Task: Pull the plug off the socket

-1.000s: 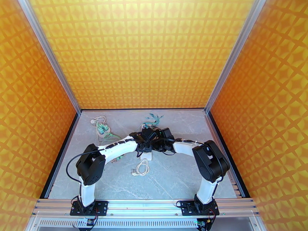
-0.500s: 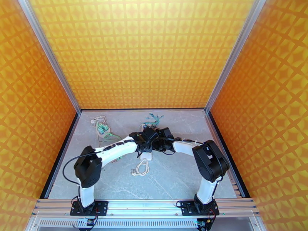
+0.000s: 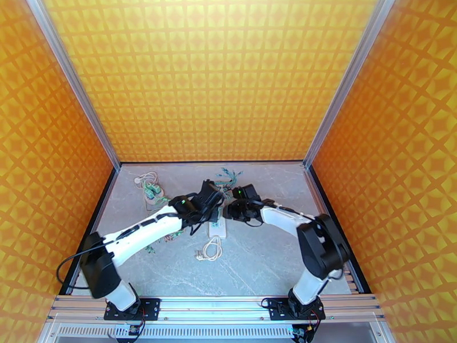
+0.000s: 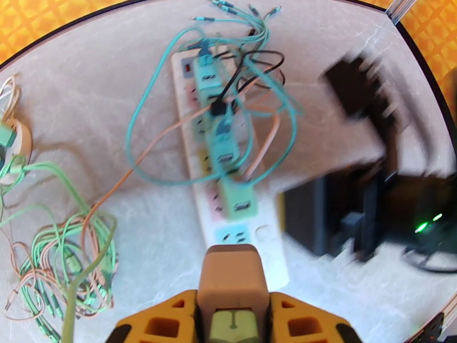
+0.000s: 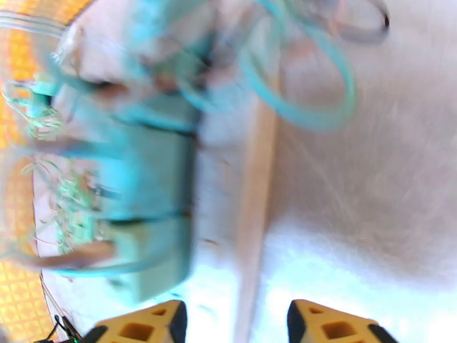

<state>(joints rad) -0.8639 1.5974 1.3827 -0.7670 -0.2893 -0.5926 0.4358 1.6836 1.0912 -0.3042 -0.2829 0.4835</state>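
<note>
The left pincer (image 4: pixel 232 308) is pressed together on the plug (image 4: pixel 231 270), a tan block that sits squarely between its orange fingers. Just beyond the block lies the near end of the socket (image 4: pixel 267 255), a long white strip. In the left wrist view its long axis runs straight away from the pincer, leaning a little to the left as it recedes. An empty outlet with a pale blue mark shows just past the held block. Whether the prongs are fully clear of the strip cannot be told from here, though the block looks raised above it. Further along, three green plugs (image 4: pixel 237 201) stand in a row on the strip, with teal and peach leads looping over them. A loose tangle of cables (image 4: pixel 63 264) lies well apart on the table (image 4: pixel 85 110), to the left.

The right pincer (image 5: pixel 233 318) is spread, and as far as the blur allows nothing is pinched. It hangs low over the right edge of the socket, which runs up between its fingertips.

Since the left pincer is nearer and already grips the plug, the coming move probably turns on drawing away square to the strip's face, not along its length. A pull along the length would risk dragging the strip.
</note>
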